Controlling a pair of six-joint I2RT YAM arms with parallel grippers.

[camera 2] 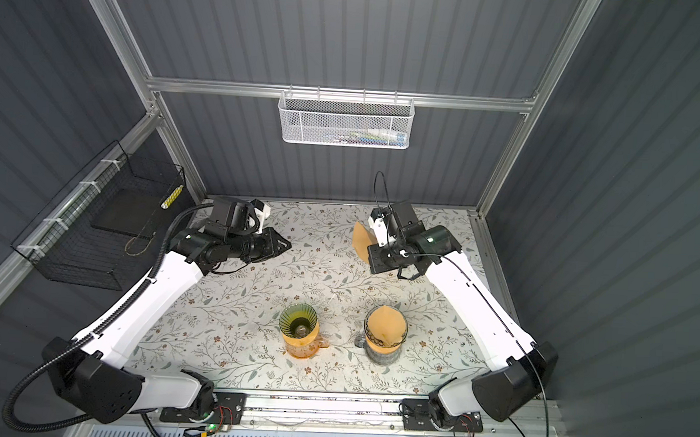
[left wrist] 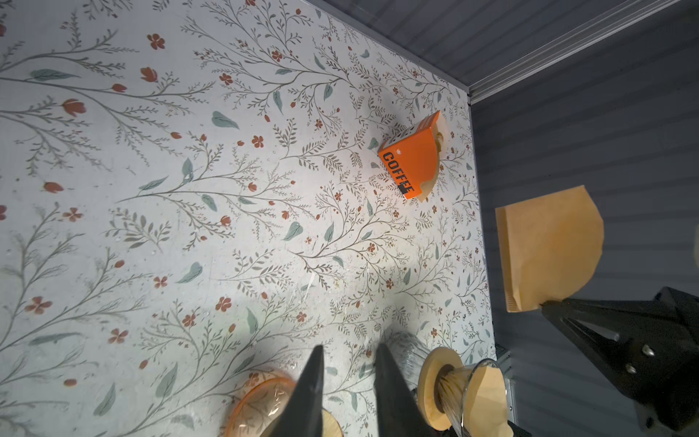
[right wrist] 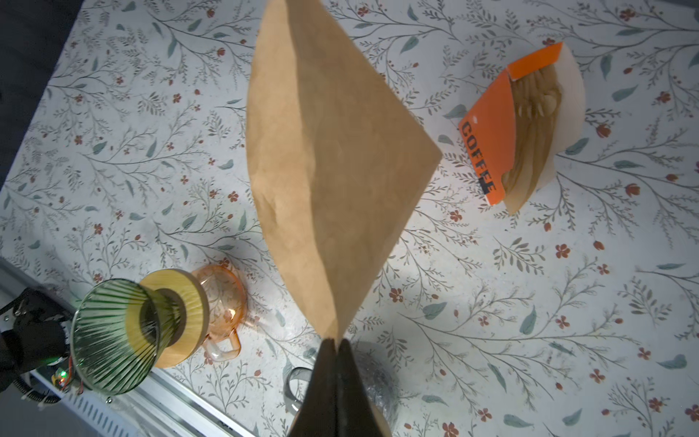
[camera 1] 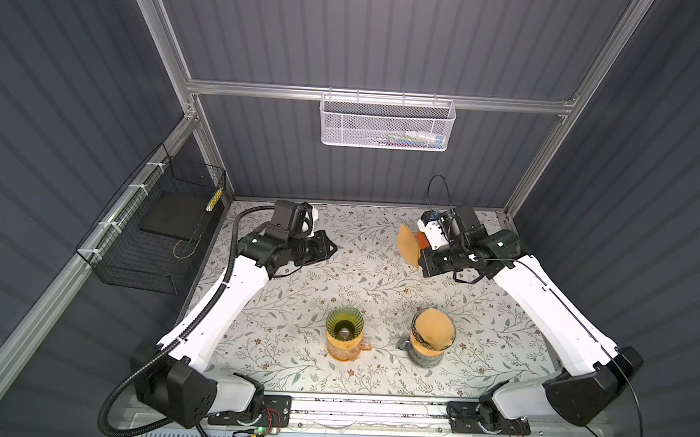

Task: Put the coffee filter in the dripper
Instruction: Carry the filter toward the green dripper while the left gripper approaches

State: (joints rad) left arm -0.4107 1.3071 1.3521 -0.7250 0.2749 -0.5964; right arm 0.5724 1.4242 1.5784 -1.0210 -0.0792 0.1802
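At upper left, my left gripper (camera 1: 331,247) hangs slightly apart and empty. At lower centre, the green dripper (camera 1: 344,325) stands empty, my likely target. At upper right, my right gripper (right wrist: 336,343) is clamped on a corner of the flat filter (camera 1: 408,244). I should centre it over the rim and lower it point-first.

The table cover (camera 1: 295,274) is off-white, printed with thin brown twigs, grey-green leaves and small rust-red flowers. The coffee filter (right wrist: 325,151) is plain tan paper. The filter box (right wrist: 488,147) is orange with black "COFFEE" lettering. The green dripper (right wrist: 109,333) is ribbed green glass with a pale wood collar (right wrist: 193,302), and stands on an amber glass mug (right wrist: 223,295). The clear dripper (left wrist: 452,389) is ribbed too, and the second filter (camera 1: 435,329) inside it is tan. The walls (camera 1: 392,43) are dark grey and ribbed.
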